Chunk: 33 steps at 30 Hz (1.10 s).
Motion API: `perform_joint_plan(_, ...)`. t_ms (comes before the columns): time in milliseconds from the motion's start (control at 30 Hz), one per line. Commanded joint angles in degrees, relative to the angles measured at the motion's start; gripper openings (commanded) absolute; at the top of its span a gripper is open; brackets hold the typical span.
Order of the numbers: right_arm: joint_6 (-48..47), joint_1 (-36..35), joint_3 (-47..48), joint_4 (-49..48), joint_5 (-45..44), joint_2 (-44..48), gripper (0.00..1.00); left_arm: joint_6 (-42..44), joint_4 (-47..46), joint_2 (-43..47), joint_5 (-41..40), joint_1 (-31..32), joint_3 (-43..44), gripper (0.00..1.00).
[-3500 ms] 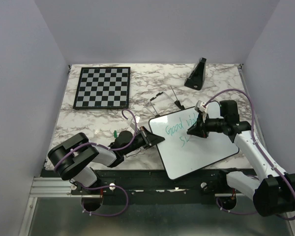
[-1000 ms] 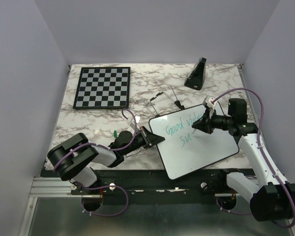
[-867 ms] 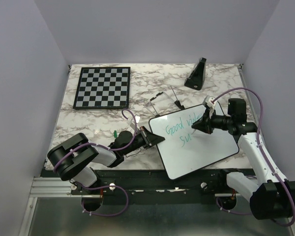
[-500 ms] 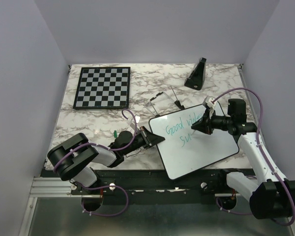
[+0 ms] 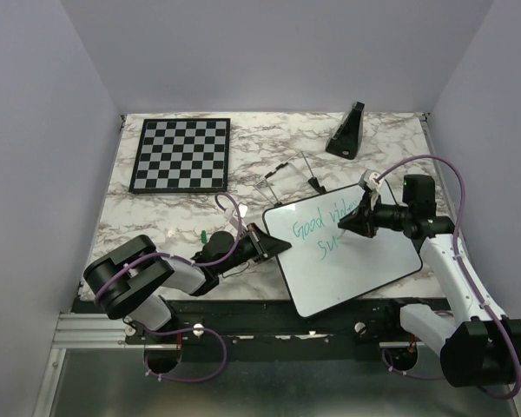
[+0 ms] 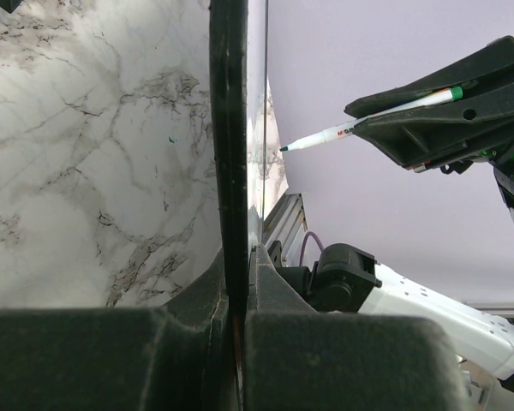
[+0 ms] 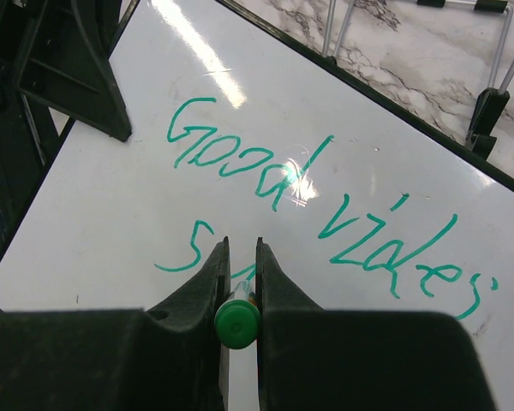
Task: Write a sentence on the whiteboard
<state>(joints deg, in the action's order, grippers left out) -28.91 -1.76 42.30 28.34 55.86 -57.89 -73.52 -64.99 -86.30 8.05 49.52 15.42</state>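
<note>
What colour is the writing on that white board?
The writing on the whiteboard is teal green; the right wrist view shows it best.

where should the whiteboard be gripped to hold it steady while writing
By its thin left rim, coming in from the left. The whiteboard is flat and wide, so only an edge fits between fingers; the left gripper clamps there, clear of the sentence and the marker.

Marble-patterned table top [image 5: 156, 217], white with grey veins, spreads beneath my jaws and to either side of them. Plain lavender walls: back wall [image 5: 269, 52] far beyond my jaws, left wall [image 5: 35, 174] outside my left pair, right wall [image 5: 495, 104] outside my right pair. Behind my jaws, an aluminium rail [image 5: 87, 328] edges the table; lower down, a dull grey surface [image 5: 269, 391]. Light is soft and even.
</note>
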Motion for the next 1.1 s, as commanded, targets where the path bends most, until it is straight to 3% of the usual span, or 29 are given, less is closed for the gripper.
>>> perform_joint_plan(0,0.3,0.4,-0.6,-0.7,1.6,0.1,0.01,2.8,-4.9,1.2,-3.8,0.1,0.0,0.00)
perform_joint_plan(1067,2.3,0.4,-1.3,-4.2,-2.8,0.6,0.01,2.4,-5.3,0.3,-4.3,0.6,0.2,0.00)
